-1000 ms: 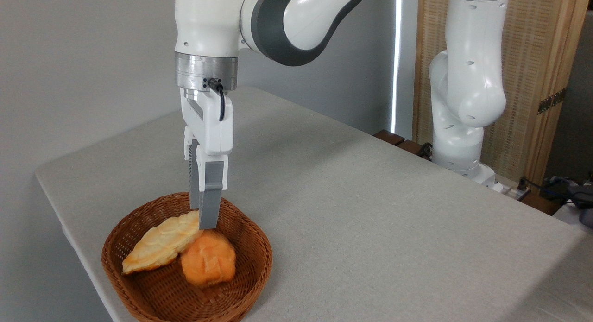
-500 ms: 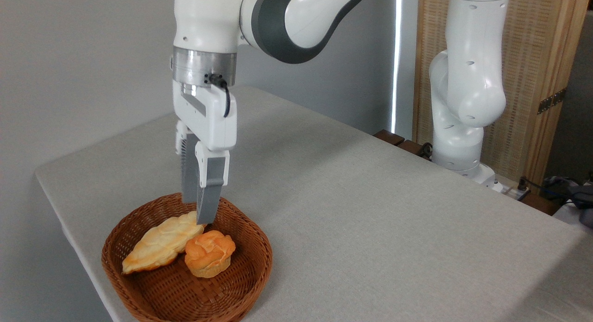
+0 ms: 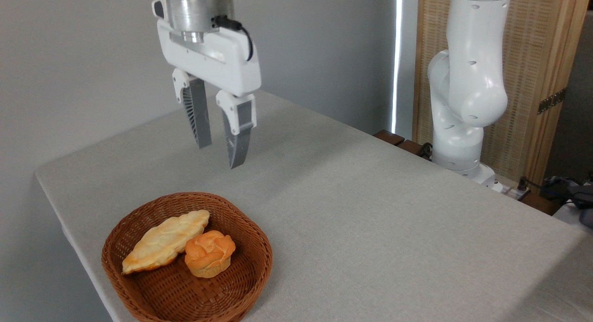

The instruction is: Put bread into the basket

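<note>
While the bread (image 3: 209, 254) lay in the basket (image 3: 250, 229) touching a paler pastry (image 3: 164, 241), the end effector (image 3: 220, 155) hung empty above, fingers parted.

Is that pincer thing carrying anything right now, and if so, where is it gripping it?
Nothing is held. The pincer hangs open and empty above the table, while the bun sits in the wicker basket beside a paler pastry.
</note>
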Robot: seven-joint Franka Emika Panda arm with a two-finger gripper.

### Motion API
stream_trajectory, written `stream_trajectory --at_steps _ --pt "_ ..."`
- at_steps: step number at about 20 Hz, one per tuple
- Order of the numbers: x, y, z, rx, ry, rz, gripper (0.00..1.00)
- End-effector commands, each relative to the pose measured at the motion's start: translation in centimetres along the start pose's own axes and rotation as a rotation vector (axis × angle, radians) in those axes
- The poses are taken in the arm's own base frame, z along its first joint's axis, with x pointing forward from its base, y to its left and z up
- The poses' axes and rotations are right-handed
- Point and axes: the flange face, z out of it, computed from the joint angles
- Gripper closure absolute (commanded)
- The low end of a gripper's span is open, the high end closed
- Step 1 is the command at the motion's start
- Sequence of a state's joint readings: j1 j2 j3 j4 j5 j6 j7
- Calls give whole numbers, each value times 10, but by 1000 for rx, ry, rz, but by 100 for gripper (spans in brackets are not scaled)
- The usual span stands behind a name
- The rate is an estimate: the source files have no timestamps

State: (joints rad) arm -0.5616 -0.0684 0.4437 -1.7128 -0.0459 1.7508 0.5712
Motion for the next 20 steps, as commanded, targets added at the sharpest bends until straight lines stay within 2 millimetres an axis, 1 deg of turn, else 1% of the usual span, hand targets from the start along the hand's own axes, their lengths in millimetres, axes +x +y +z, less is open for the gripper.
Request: stream_trajectory --at_steps 1,3,4,7,9,12,16,20 --pt "-8 -6 -12 -89 -38 -48 0" --pt "-8 -6 -13 -91 -49 -53 0" --pt "-6 -3 -13 -88 -48 -46 0" --pt "-9 -6 -17 -80 -45 -45 0" --pt "-8 -6 -25 -65 -37 -45 0" --pt "-15 -10 -35 -25 -76 -39 0" --pt "-22 -12 -35 -7 -129 -39 0" --pt "-21 -13 -34 1 -140 -33 0"
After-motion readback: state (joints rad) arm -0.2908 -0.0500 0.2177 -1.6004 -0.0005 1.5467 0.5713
